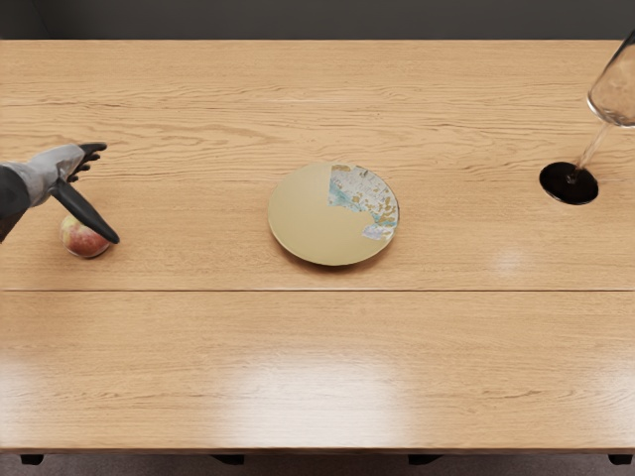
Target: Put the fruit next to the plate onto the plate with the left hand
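A red and yellow apple (81, 239) lies on the wooden table at the far left. A tan round plate (332, 214) with a patterned patch on its upper right sits near the table's middle, well to the right of the apple. My left hand (79, 180) comes in from the left edge and hovers just over the apple. Its fingers are spread: the thumb (87, 211) reaches down across the apple's top, the other fingers (89, 153) point to the upper right. It holds nothing. No right arm shows.
A wine glass (607, 99) with a dark round base (569, 183) stands at the far right edge. The table's front edge (317, 448) runs along the bottom of the view.
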